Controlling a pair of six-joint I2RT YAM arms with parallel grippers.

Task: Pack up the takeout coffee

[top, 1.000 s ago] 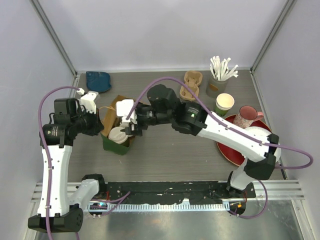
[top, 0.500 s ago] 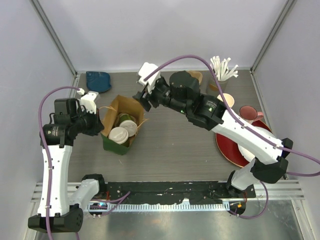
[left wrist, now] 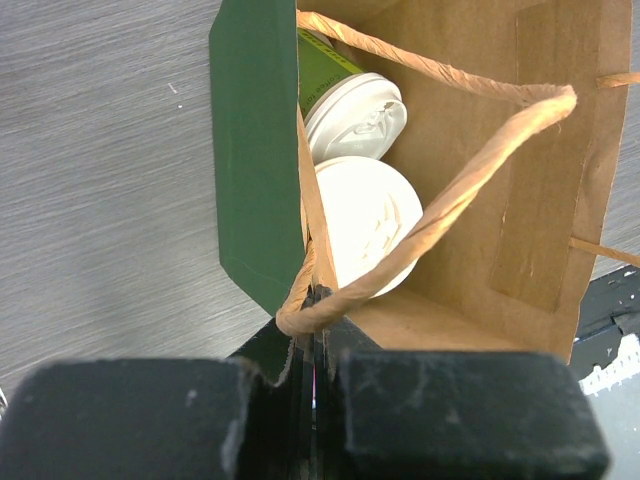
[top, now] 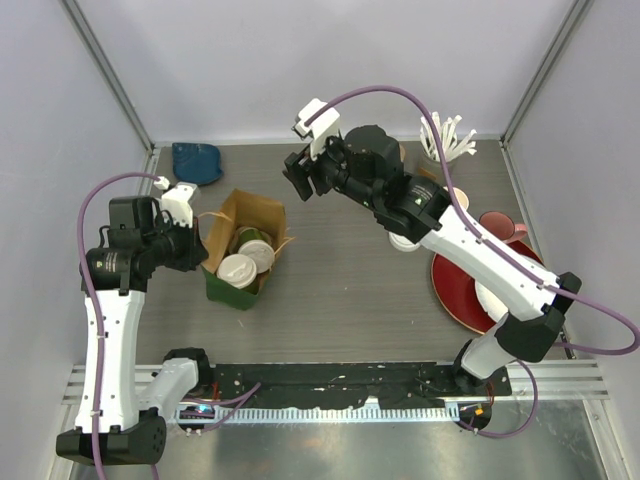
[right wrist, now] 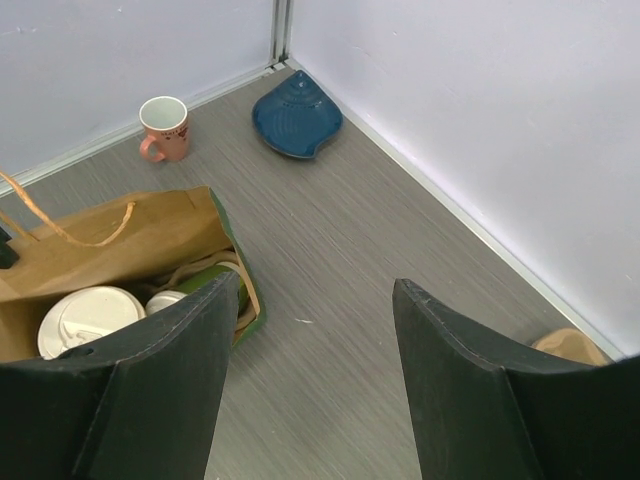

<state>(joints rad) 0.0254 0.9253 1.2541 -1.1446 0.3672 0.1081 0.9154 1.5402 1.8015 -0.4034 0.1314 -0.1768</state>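
Pinching the twisted handle [left wrist: 450, 190] of the paper bag [left wrist: 255, 150], the left gripper [left wrist: 313, 330] is pressed tight, and just ahead of its tips both takeout coffee cups [left wrist: 365, 220] sit lidded, side by side, inside the bag. Right gripper [right wrist: 318, 285] hangs spread and empty, the bag below and off to one side of its fingers, well apart.

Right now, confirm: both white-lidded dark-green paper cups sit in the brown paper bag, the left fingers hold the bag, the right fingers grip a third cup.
One thing is wrong: the right fingers are open and empty, as the right wrist view shows. Both white-lidded dark-green paper cups are in the brown paper bag, held by the left fingers.
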